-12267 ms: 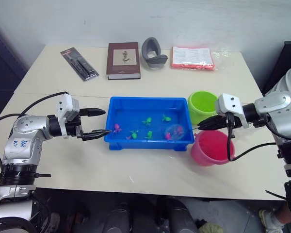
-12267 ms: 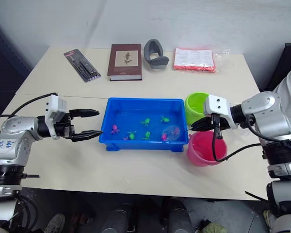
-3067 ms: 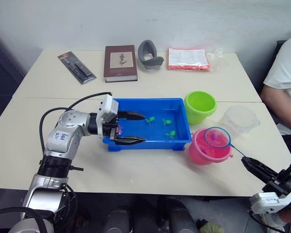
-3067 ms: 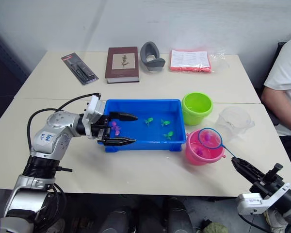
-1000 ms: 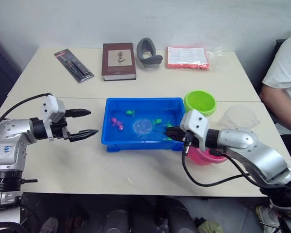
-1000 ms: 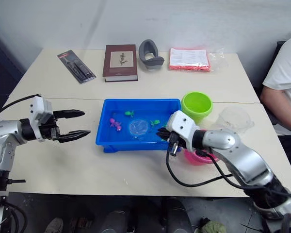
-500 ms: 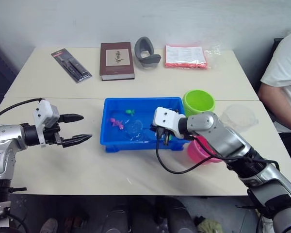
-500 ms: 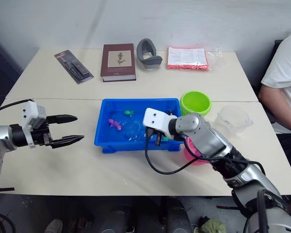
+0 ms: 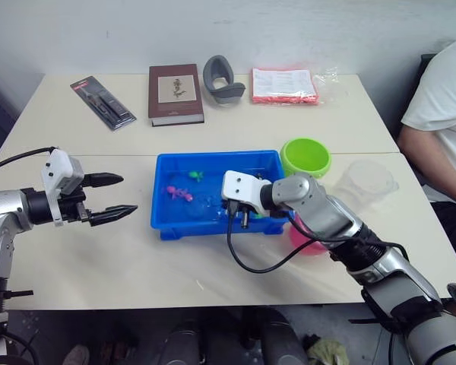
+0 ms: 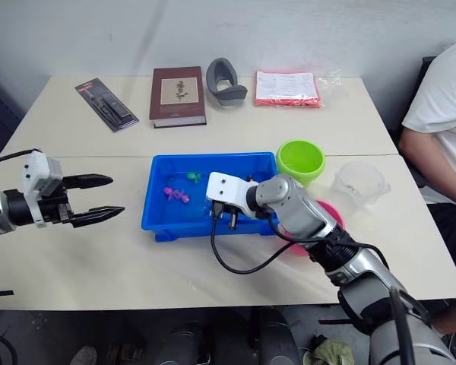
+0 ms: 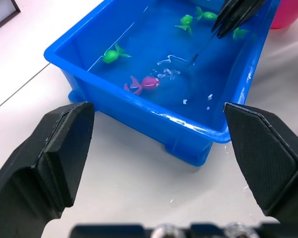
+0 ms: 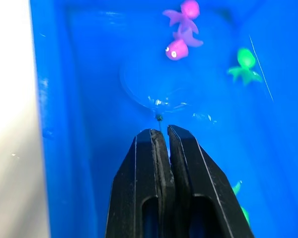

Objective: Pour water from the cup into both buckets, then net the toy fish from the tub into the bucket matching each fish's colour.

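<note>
The pale, smooth desk [image 9: 137, 251] carried everything, with the tub [image 9: 161, 228], a shallow bright blue tray of glossy plastic with a rolled rim, set at its middle, within reach of both arms. Just beside the tub's right end the lime green bucket [image 9: 305, 156] stood, and the pink bucket [image 9: 302, 239] was largely hidden behind the right arm; the clear cup [image 9: 367, 181] was set further right, apparently put aside. The right hand [image 12: 161, 133] was held low over the water, its fingers pressed narrowly together on the thin handle of a small net [image 12: 151, 89], whose clear round hoop was dipped near the pink fish [image 12: 181, 42], probably to scoop them. The left hand [image 9: 110, 198] was kept spread wide and empty, left of the tub. Tiny green fish [image 11: 114, 53] floated nearby
</note>
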Robot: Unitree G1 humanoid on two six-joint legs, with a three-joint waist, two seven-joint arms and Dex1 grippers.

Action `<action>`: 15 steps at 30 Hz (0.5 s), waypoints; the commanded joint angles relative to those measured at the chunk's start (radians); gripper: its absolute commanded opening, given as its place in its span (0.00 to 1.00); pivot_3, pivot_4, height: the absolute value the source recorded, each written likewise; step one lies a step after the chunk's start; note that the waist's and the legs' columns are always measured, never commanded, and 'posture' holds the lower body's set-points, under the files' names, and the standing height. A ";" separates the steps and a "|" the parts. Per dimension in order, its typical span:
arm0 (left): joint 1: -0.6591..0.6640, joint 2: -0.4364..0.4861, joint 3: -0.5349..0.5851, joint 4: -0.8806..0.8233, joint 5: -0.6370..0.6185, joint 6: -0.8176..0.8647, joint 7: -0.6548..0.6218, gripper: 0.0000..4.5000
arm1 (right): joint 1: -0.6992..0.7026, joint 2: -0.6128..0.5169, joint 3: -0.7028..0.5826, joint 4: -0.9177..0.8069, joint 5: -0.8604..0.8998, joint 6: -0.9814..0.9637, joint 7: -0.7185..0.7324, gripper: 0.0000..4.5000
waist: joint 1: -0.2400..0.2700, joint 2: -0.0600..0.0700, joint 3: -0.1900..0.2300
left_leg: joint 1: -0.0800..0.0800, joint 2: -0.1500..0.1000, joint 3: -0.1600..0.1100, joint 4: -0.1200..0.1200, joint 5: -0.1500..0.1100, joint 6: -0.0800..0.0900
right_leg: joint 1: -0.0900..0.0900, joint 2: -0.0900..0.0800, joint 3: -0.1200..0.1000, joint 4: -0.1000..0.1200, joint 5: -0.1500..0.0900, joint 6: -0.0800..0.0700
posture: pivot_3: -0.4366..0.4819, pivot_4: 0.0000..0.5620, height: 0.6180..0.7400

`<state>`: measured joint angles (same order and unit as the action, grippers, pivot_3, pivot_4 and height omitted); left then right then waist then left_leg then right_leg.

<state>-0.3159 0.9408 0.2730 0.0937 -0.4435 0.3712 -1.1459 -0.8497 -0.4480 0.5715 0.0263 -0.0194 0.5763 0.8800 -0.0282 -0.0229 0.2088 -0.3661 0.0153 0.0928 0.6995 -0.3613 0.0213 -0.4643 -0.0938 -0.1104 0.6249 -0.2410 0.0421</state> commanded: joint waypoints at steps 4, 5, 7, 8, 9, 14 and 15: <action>0.000 -0.002 0.006 -0.002 0.004 -0.022 0.008 0.99 | 0.020 0.026 -0.102 -0.037 0.039 -0.014 0.003 0.00 | 0.000 0.000 0.000 | 0.000 0.000 0.000 0.000 0.000 0.000 | 0.000 0.000 0.000 0.000 0.000 0.000 | 0.48 0.27 1.00; 0.002 -0.002 0.007 0.000 0.005 -0.026 0.009 0.99 | 0.027 0.029 -0.111 -0.045 0.049 -0.008 0.008 0.00 | 0.000 0.000 0.000 | 0.000 0.000 0.000 0.000 0.000 0.000 | 0.000 0.000 0.000 0.000 0.000 0.000 | 0.48 0.27 1.00; 0.006 -0.005 0.006 0.005 0.006 -0.032 0.010 0.99 | 0.039 0.039 -0.125 -0.054 0.061 -0.003 0.015 0.00 | 0.000 0.000 0.000 | 0.000 0.000 0.000 0.000 0.000 0.000 | 0.000 0.000 0.000 0.000 0.000 0.000 | 0.48 0.27 1.00; 0.006 -0.008 0.004 0.007 0.007 -0.035 0.012 0.99 | 0.043 0.042 -0.127 -0.055 0.062 -0.004 0.017 0.00 | -0.001 0.000 0.000 | 0.000 0.000 0.000 0.000 0.000 0.000 | 0.000 0.000 0.000 0.000 0.000 0.000 | 0.48 0.27 1.00; 0.005 -0.010 0.002 0.010 0.007 -0.038 0.013 0.99 | 0.047 0.046 -0.129 -0.053 0.060 -0.010 0.014 0.00 | -0.001 0.000 0.000 | 0.000 0.000 0.000 0.000 0.000 0.000 | 0.000 0.000 0.000 0.000 0.000 0.000 | 0.48 0.27 1.00; -0.006 -0.021 -0.005 0.013 0.012 -0.044 0.016 0.99 | 0.070 0.059 -0.147 -0.046 0.056 -0.042 -0.005 0.00 | 0.000 0.000 0.000 | 0.000 0.000 0.000 0.000 0.000 0.000 | 0.000 0.000 0.000 0.000 0.000 0.000 | 0.48 0.27 1.00; -0.007 -0.022 -0.005 0.014 0.012 -0.046 0.016 0.99 | 0.073 0.060 -0.151 -0.047 0.056 -0.051 -0.008 0.00 | 0.000 0.000 0.000 | 0.000 0.000 0.000 0.000 0.000 0.000 | 0.000 0.000 0.000 0.000 0.000 0.000 | 0.48 0.27 1.00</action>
<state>-0.3102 0.9153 0.2550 0.1138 -0.4306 0.3445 -1.1343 -0.7788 -0.3919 0.4570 0.0087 0.0274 0.5563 0.8787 -0.0283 -0.0229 0.2088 -0.3661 0.0153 0.0926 0.6995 -0.3611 0.0210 -0.4643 -0.0938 -0.1106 0.6253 -0.2410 0.0422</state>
